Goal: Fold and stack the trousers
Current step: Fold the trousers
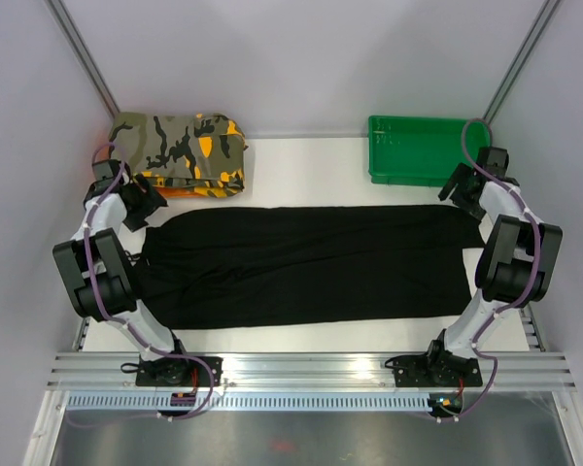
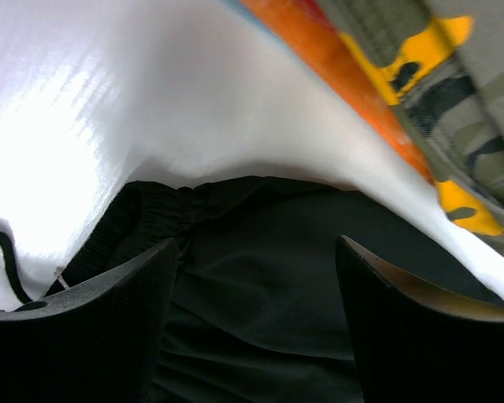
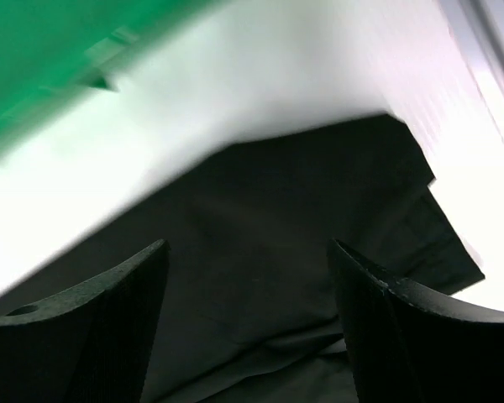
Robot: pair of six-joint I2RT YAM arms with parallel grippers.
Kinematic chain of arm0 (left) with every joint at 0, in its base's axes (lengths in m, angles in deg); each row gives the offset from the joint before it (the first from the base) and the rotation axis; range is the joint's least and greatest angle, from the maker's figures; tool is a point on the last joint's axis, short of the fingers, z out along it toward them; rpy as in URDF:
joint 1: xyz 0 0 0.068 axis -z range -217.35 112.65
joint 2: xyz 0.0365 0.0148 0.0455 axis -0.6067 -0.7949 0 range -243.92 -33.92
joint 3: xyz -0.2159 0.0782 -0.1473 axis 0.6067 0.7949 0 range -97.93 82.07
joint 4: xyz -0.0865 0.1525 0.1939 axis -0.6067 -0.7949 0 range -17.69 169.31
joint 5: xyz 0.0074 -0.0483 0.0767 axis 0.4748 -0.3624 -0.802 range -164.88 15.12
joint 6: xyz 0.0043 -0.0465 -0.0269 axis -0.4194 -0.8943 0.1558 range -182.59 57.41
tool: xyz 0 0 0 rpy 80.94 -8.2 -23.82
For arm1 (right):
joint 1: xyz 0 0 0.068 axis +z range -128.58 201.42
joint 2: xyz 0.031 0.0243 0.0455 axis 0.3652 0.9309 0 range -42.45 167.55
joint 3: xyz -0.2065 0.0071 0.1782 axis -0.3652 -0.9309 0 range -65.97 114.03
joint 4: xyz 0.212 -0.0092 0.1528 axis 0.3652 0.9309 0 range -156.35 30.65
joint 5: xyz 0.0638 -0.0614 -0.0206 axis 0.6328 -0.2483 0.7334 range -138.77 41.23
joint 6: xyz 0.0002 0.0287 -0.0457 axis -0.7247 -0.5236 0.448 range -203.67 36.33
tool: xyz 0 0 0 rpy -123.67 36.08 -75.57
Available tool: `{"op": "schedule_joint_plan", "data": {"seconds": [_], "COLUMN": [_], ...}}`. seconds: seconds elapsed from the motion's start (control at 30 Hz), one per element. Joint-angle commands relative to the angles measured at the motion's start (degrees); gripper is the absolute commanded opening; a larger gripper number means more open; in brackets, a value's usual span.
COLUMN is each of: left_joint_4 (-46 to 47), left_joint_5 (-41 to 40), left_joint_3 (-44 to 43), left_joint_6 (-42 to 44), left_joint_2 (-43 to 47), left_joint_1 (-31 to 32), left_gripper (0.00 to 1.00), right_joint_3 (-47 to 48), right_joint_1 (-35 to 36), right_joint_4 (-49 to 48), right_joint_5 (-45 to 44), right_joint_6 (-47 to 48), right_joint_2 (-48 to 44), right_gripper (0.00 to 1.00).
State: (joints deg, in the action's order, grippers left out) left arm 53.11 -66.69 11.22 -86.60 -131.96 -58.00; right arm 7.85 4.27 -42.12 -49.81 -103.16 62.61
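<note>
The black trousers (image 1: pixel 306 264) lie flat across the white table, waistband at the left, leg ends at the right. My left gripper (image 1: pixel 152 210) is open just above the waistband's far corner; the left wrist view shows the elastic waistband (image 2: pixel 155 210) and black cloth between its fingers (image 2: pixel 109 319). My right gripper (image 1: pixel 463 197) is open above the far corner of the leg ends; the right wrist view shows the black cloth (image 3: pixel 260 252) and the leg hems (image 3: pixel 441 239) between its fingers (image 3: pixel 403 336).
A folded camouflage garment (image 1: pixel 183 152) in olive, black and orange lies at the back left, close to the left gripper. A green tray (image 1: pixel 423 150) stands at the back right, close to the right gripper. Metal rails run along the table's near edge (image 1: pixel 311 369).
</note>
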Motion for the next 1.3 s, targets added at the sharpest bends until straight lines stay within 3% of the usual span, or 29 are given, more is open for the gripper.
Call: {"op": "schedule_joint_plan", "data": {"seconds": [0.0,0.23,0.37,0.5,0.53,0.57,0.6,0.7,1.0,1.07,1.17,1.2,1.27], "left_joint_4": [0.45,2.28,3.6,5.71,5.98,6.24,6.59,8.17,14.58,17.21,17.76,17.5,15.49], "left_joint_5": [1.31,-4.58,-4.41,-5.19,-5.46,-5.9,-6.25,-7.57,-14.16,-13.64,-13.11,-13.11,-14.24], "left_joint_3": [0.27,7.47,7.31,7.57,7.57,7.48,7.31,6.87,6.25,6.86,6.95,6.69,6.08], "left_joint_6": [1.17,-2.89,-2.88,-3.15,-2.97,-2.71,-2.45,-1.22,4.84,6.25,6.96,7.13,6.26], "left_joint_2": [-3.73,-3.04,-4.96,-6.46,-6.55,-6.55,-6.38,-5.24,5.48,6.63,5.94,5.49,4.97], "left_joint_1": [0.25,0.43,0.43,0.52,0.52,0.52,0.52,0.52,0.43,0.43,0.34,0.43,0.43], "left_gripper": [0.8,0.85,0.82,0.56,0.37,0.31,0.19,0.02,0.02,0.04,0.19,0.45,0.81], "right_joint_3": [3.87,2.64,1.85,0.89,0.8,0.71,0.8,0.97,-0.34,-0.52,-0.87,-0.96,-1.05], "right_joint_1": [0.53,0.62,0.62,0.54,0.62,0.62,0.62,0.62,0.62,0.62,0.62,0.62,0.62], "right_joint_4": [0.29,0.38,0.38,0.64,0.64,0.73,0.82,1.35,0.38,0.21,0.03,0.03,0.03], "right_joint_5": [0.86,0.86,2.62,2.88,2.62,2.45,2.27,2.27,3.06,3.41,4.64,5.16,5.52], "right_joint_6": [-0.02,-1.17,-1.78,-1.96,-1.87,-1.78,-1.7,-1.87,-2.75,-2.84,-2.93,-2.93,-2.93], "right_joint_2": [-3.89,-5.47,-6.18,-7.67,-8.19,-8.37,-8.55,-8.46,-8.73,-8.38,-8.11,-8.03,-8.2], "right_gripper": [0.82,0.83,0.83,0.83,0.83,0.83,0.83,0.83,0.83,0.83,0.83,0.83,0.83]}}
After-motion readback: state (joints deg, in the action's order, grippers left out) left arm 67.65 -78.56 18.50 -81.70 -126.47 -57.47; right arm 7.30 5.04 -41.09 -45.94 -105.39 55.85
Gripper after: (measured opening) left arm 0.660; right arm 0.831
